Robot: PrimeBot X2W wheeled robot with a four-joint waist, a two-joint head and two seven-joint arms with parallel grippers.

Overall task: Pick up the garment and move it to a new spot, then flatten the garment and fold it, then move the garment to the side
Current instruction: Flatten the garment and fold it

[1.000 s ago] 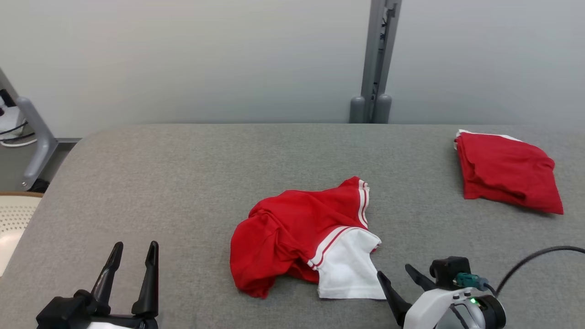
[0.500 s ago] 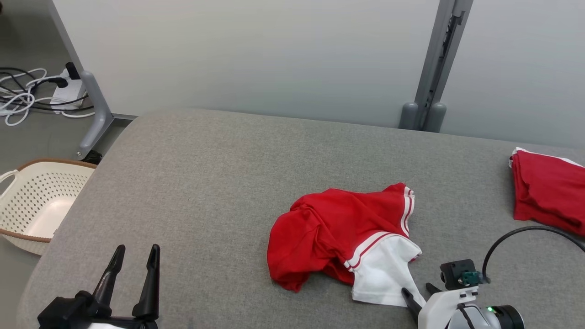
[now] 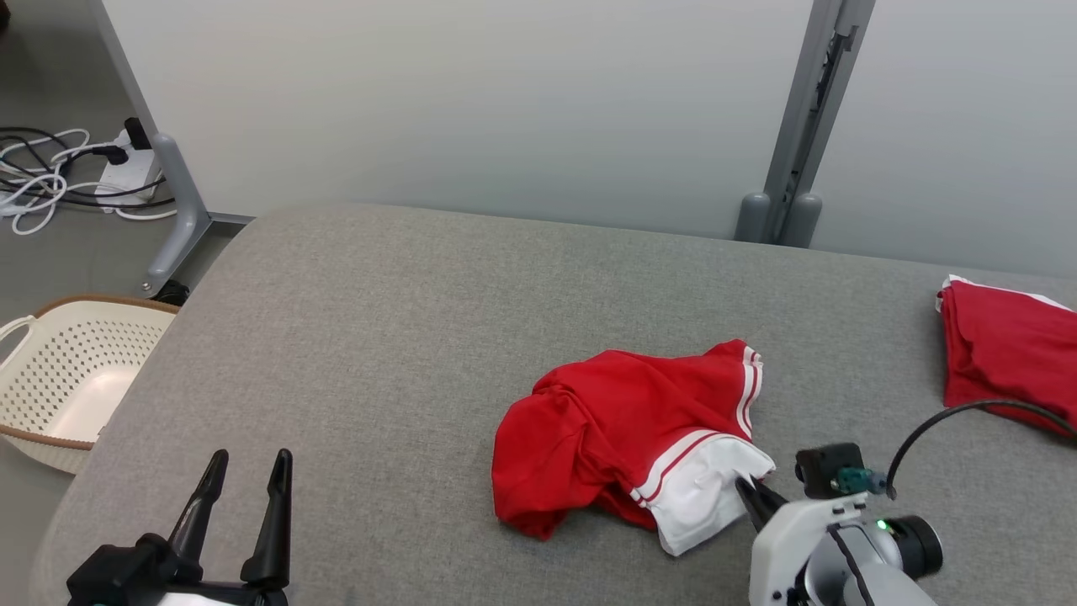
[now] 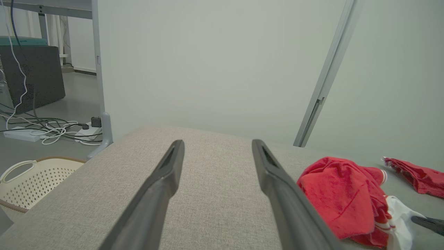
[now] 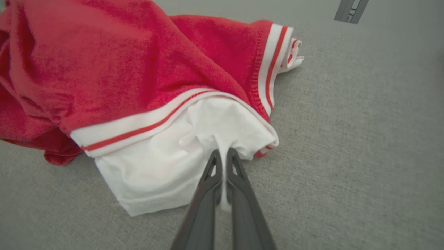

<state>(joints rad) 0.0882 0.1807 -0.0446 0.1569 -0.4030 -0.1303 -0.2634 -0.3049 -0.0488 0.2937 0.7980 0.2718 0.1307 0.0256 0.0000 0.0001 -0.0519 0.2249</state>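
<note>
A crumpled red garment with white trim and a white part lies on the grey table, right of middle. My right gripper is shut on the white cloth at the garment's near right edge; in the right wrist view the two fingers pinch a fold of white fabric of the garment. My left gripper stands open over the table's near left, far from the garment, with nothing between its fingers. The left wrist view has the garment at the right.
A second red folded cloth lies at the table's far right edge. A cream perforated basket sits on the floor to the left. Cables and a power strip lie on the floor. A grey post stands behind the table.
The head camera has swung left, bringing the basket into view. My right gripper moved onto the garment's white part and closed on it. The left gripper has moved a little to the left.
</note>
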